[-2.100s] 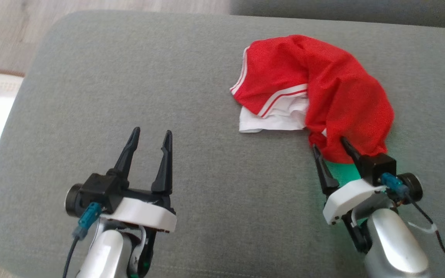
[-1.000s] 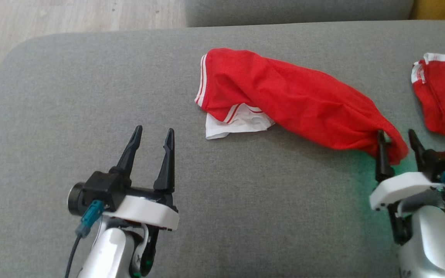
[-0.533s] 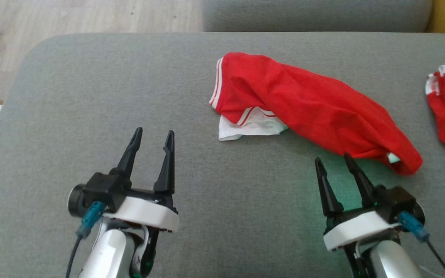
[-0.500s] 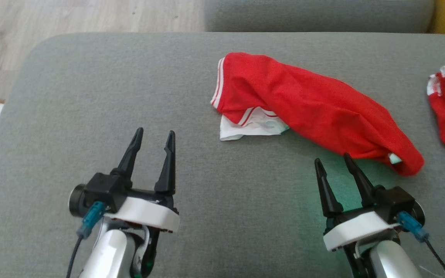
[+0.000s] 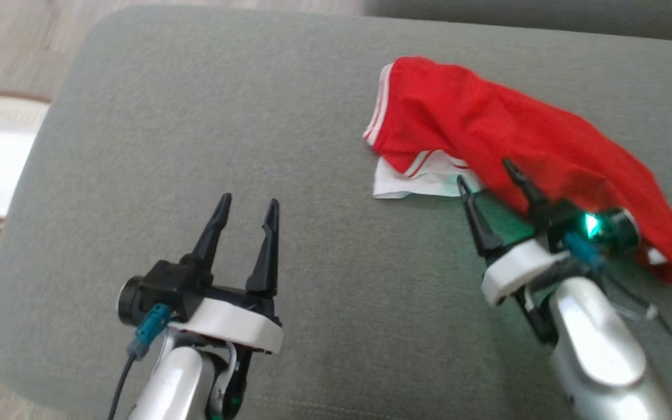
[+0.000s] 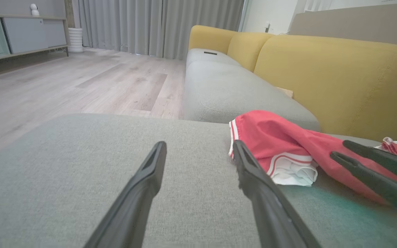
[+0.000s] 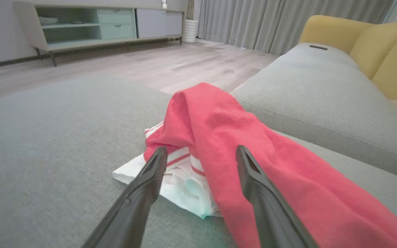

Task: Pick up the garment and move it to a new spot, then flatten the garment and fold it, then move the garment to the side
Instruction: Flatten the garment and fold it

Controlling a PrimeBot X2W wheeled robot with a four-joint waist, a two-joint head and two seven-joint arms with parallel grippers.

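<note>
Grey upholstery carries everything: a broad cushion [image 5: 225, 116], with wooden floor [image 5: 9, 41] far off to the garment's left. The garment [image 5: 522, 134], red shorts with white trim, lies bunched in a long rumpled ridge, a white layer [image 5: 417, 184] poking out beneath its near side. The right gripper [image 5: 485, 172] sits at the garment's near edge, its fingers [image 7: 152, 172] spread wide and empty, one over the white layer and one over red; whether they touch cloth I cannot tell. The left gripper [image 5: 249, 201] hovers well left of the garment, likewise open and empty. Flattening would go best, I'd judge, if the right pinches one hem rather than the whole bunch while the left takes the striped edge [image 5: 378, 111], so both draw it taut.
</note>
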